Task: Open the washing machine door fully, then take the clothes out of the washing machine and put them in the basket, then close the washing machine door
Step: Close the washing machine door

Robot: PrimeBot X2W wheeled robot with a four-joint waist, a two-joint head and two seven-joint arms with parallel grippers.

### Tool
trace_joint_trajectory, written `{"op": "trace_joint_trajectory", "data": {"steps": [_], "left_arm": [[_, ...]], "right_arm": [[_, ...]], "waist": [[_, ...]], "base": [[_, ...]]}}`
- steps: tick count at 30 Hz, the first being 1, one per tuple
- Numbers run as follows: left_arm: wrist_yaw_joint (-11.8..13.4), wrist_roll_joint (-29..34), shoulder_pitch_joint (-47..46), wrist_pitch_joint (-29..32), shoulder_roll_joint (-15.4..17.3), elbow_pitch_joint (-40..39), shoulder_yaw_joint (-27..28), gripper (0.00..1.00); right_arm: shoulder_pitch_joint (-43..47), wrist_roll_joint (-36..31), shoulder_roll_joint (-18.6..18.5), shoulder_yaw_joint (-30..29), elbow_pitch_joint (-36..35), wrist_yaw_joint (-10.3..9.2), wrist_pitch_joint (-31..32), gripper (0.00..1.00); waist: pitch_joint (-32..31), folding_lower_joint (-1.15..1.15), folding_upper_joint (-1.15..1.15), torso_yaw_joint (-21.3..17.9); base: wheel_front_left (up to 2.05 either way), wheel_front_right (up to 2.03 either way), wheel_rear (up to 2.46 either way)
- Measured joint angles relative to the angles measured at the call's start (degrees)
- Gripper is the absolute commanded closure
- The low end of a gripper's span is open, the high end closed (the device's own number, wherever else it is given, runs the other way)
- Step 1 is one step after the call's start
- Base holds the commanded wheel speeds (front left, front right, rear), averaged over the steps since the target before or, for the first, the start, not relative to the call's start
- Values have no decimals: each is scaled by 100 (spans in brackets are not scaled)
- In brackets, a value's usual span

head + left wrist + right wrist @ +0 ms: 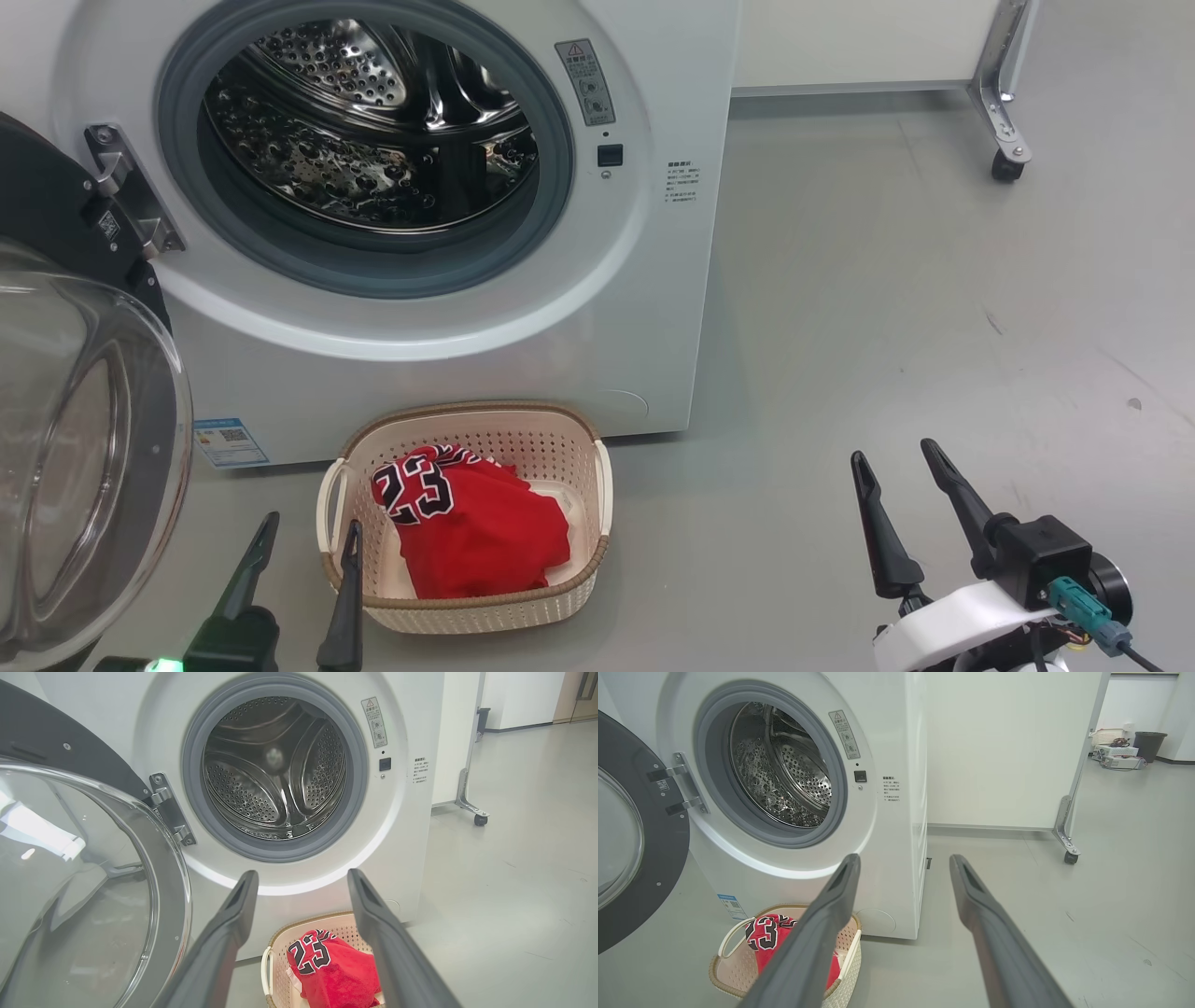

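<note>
The clothes [467, 527] lie in the basket [485, 411] before the washing machine [653, 280], and its drum [373, 121] looks empty. The left gripper [312, 525] and the right gripper [893, 453] have fingers wide, holding nothing. What remains, I judge, is pushing the washing machine door [93, 448] closed.

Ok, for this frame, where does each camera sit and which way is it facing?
Head view: on the head, looking forward and down at the washing machine, its open door and the basket of clothes; left gripper lower left, right gripper lower right.
Left wrist view: low, facing straight into the drum, between its own fingers.
Right wrist view: low, further right, facing the washing machine obliquely, past its own fingers.
Shared: all three show the drum and the clothes in the basket.
</note>
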Motion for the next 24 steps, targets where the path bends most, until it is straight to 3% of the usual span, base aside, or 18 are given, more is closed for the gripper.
{"op": "trace_joint_trajectory", "data": {"steps": [24], "left_arm": [[0, 0, 25, 74, 9, -86, 10, 0]], "right_arm": [[14, 2, -11, -31, -52, -43, 34, 0]], "waist": [[-1, 0, 0, 35]], "base": [[-4, 4, 0]]}}
